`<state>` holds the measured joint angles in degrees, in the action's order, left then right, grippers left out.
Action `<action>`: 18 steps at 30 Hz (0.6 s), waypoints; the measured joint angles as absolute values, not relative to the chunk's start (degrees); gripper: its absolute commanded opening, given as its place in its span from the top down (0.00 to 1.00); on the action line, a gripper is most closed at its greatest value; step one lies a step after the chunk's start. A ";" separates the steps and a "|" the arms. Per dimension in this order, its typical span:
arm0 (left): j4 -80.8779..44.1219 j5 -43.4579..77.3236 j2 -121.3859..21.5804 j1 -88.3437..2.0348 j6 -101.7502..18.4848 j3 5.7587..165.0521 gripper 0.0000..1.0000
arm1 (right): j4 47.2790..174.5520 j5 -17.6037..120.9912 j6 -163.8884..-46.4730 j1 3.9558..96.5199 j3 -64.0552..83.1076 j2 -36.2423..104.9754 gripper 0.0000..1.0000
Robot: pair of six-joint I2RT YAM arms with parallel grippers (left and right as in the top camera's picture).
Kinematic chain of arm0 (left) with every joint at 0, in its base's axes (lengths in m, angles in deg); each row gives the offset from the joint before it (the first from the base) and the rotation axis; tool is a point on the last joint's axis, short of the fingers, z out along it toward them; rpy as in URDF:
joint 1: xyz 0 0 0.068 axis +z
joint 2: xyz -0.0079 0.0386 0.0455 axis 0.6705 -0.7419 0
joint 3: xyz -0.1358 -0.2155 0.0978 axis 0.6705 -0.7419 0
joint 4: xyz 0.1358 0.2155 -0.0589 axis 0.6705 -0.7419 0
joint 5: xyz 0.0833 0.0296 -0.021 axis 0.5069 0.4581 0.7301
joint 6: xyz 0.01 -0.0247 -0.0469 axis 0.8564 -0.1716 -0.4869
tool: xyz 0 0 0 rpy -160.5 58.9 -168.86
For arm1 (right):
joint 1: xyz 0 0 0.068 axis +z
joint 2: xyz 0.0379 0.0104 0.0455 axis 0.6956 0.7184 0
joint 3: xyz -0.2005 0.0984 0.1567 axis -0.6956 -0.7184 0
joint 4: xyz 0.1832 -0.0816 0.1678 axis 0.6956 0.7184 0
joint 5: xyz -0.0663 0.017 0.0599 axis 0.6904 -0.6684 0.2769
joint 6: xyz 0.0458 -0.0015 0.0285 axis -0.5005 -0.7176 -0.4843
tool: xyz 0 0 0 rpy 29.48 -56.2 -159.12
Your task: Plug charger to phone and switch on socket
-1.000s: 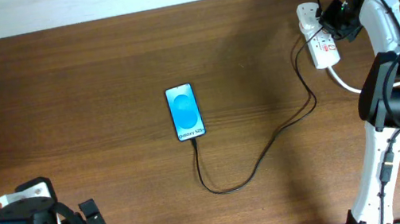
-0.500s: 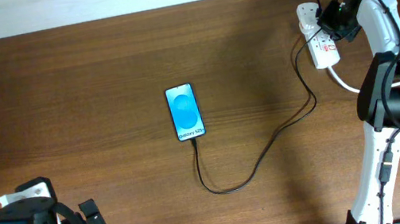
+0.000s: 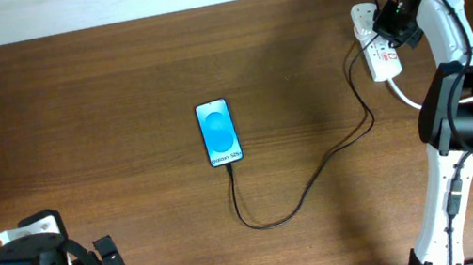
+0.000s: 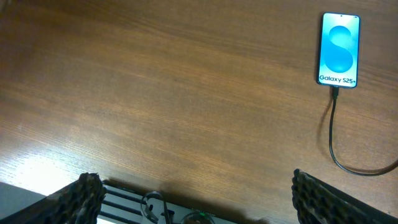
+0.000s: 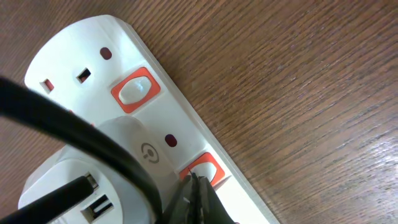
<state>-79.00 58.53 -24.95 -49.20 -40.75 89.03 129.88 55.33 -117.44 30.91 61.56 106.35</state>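
Shifted slightly along the socket (image 3: 384, 61) at the table's (image 3: 70, 102) far right, the right gripper (image 5: 196, 188), jaws pressed together over a red-rimmed switch (image 5: 209, 165), should push straight down squarely; left gripper (image 4: 199, 202) jaws spread, charger (image 3: 318, 165) already in the phone (image 3: 219, 132) mid-table.

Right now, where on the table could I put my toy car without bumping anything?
Biggest bare wood: everything left of the phone, back from the open left gripper. Also free: the stretch between phone and socket, beyond the charger cable. Crowded: the far right corner, where the shut right gripper, socket and white cord bunch together.
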 measured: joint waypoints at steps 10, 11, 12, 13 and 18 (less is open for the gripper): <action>-79.00 58.53 -24.95 -49.20 -40.75 89.03 0.01 | 127.82 56.95 -116.52 31.01 61.60 106.40 0.96; -79.00 58.53 -24.95 -49.20 -40.75 89.03 0.01 | 127.82 56.95 -116.50 31.06 61.60 106.40 0.96; -79.00 58.53 -24.95 -49.20 -40.75 89.03 0.01 | 127.82 56.95 -116.52 31.06 61.60 106.40 0.96; -79.00 58.53 -24.95 -49.20 -40.75 89.03 0.01 | 127.80 56.95 -116.52 31.10 61.60 106.42 0.96; -79.00 58.55 -24.95 -49.20 -40.75 89.03 0.01 | 128.32 58.00 -116.52 31.50 62.12 107.03 0.96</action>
